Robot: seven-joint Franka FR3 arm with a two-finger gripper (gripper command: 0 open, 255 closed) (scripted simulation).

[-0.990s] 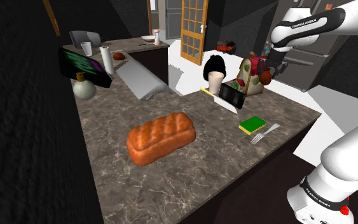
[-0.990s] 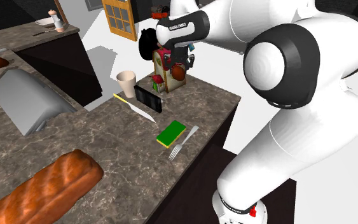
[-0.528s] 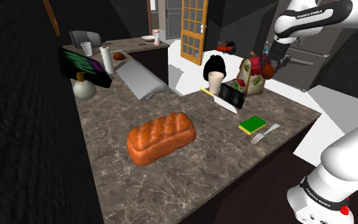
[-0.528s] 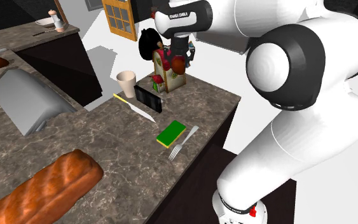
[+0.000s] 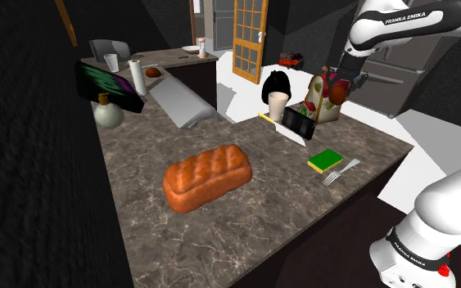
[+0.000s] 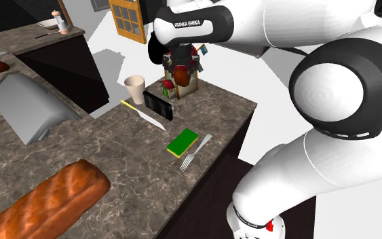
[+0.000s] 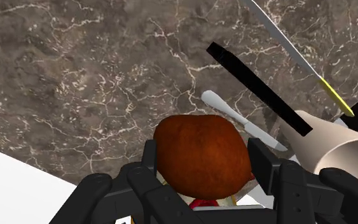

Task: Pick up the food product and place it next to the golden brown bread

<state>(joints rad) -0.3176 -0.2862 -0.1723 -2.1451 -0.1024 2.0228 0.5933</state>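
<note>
A round reddish-brown food product (image 5: pixel 336 96) (image 6: pixel 181 74) hangs in the air above the far end of the marble counter (image 5: pixel 220 233), with my gripper (image 5: pixel 336 92) (image 6: pixel 181 70) shut on it. In the wrist view the two black fingers of the gripper (image 7: pixel 203 153) clasp the food product (image 7: pixel 201 159) from both sides. It hovers just above a colourful carton (image 5: pixel 325 109) (image 6: pixel 182 86). The golden brown bread (image 5: pixel 207 176) (image 6: pixel 47 200), a long loaf, lies flat in the middle of the counter, far from the gripper toward the shoulder view's left.
Under the gripper stand a beige cup (image 5: pixel 278 105) (image 7: pixel 336 149), a black upright slab (image 5: pixel 299 124) (image 6: pixel 158 105) and a knife (image 6: pixel 145 115). A green sponge (image 5: pixel 326 160) and a fork (image 5: pixel 340 172) lie near the counter edge. A vase (image 5: pixel 108 113) and a grey sink (image 5: pixel 179 102) sit further back.
The gripper, still holding the food product, rose slightly and then shifted toward the shoulder view's left, over the carton. The upper arm swung round with it.
</note>
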